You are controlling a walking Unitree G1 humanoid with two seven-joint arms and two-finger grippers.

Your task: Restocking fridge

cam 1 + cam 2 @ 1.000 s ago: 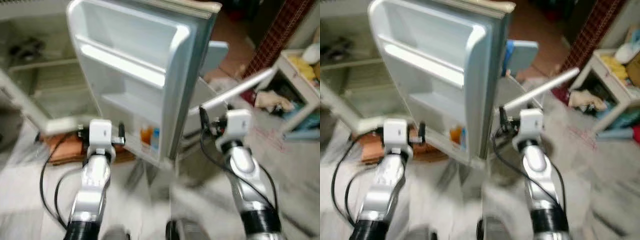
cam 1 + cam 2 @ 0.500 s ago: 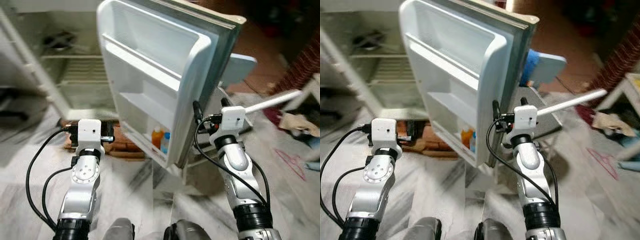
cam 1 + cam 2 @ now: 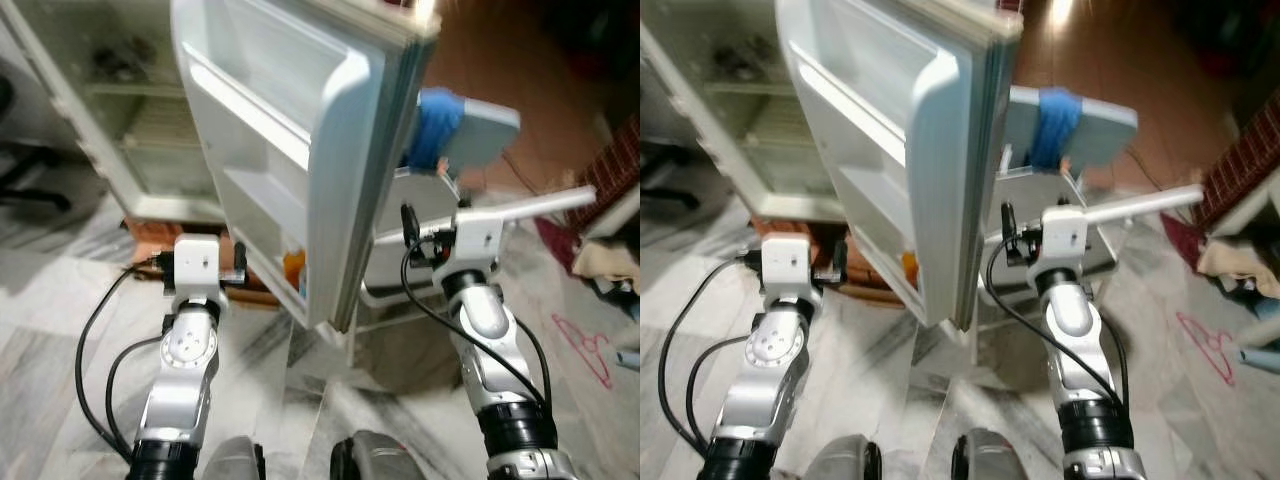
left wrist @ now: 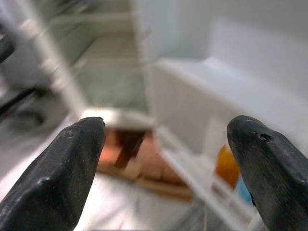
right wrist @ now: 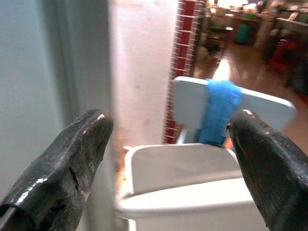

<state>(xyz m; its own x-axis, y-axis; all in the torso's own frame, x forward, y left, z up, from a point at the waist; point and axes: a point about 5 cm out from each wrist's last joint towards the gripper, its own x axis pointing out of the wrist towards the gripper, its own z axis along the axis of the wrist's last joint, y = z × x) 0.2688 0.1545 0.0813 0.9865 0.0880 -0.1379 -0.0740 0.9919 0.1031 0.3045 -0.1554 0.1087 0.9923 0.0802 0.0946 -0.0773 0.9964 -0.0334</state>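
Observation:
The white fridge door (image 3: 300, 150) stands open, its edge turned toward me. An orange bottle (image 3: 292, 265) sits in its lowest door shelf, seen too in the left wrist view as the orange bottle (image 4: 226, 166) beside something blue (image 4: 243, 190). The fridge interior (image 3: 120, 120) with wire shelves lies at the far left. My left gripper (image 4: 168, 125) is open and holds nothing, raised in front of the door's inner side. My right gripper (image 5: 171, 120) is open and holds nothing, just right of the door's edge.
A white plastic chair (image 5: 192, 173) with a blue cloth (image 3: 440, 125) on its back stands behind the door. Bricks (image 3: 150, 235) lie under the fridge. A white pole (image 3: 540, 205) crosses at the right. A black chair base (image 3: 30, 185) is at the left on the marble floor.
The camera has shifted, so the door now shows more edge-on and the blur is less but still there. Both arms keep the same raised pose with open fingers.

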